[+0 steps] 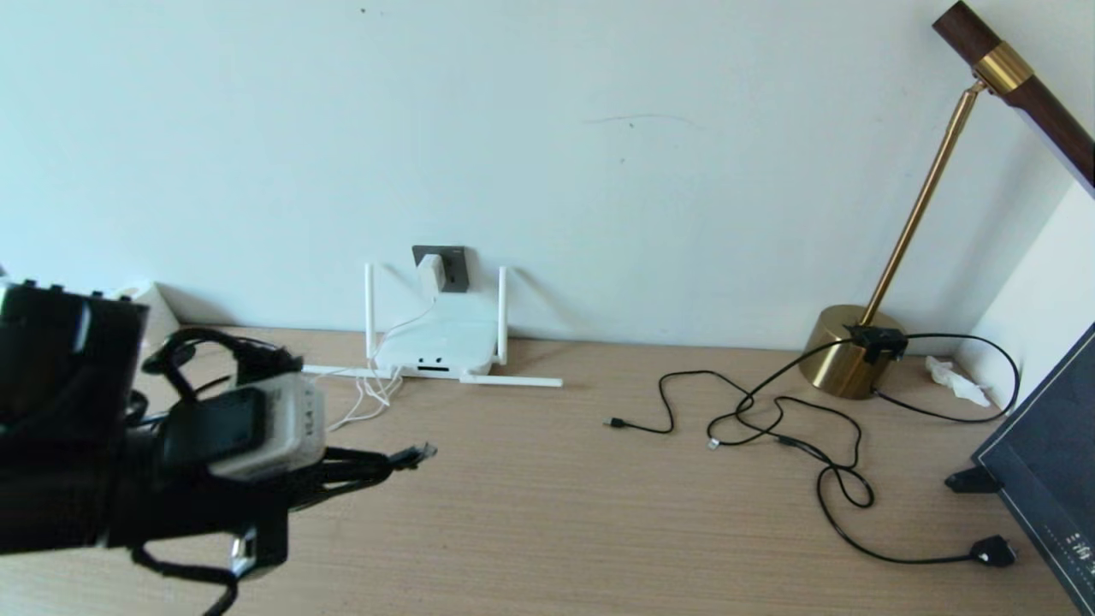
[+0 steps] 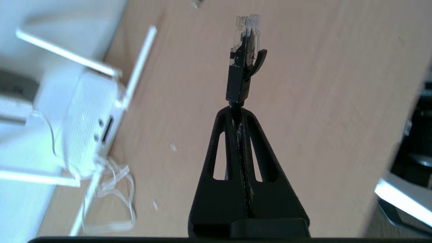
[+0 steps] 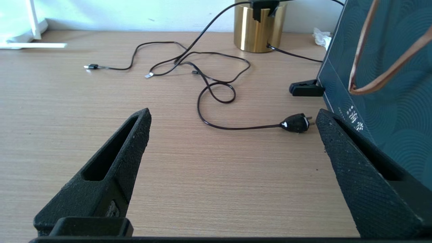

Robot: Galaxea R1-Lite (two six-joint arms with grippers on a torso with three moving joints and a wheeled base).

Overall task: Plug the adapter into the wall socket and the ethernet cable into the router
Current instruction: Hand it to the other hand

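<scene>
Left gripper is clamping the ethernet cable, clear plug leading; the router, at the counter's back edge, is lying beyond the plug, ports facing forward.

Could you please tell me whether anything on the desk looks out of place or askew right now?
Two of the router's antennas lie flat on the desk while the other two stand upright. A crumpled tissue sits beside the brass lamp base, and loose black cables sprawl untidily across the desk nearby.
</scene>
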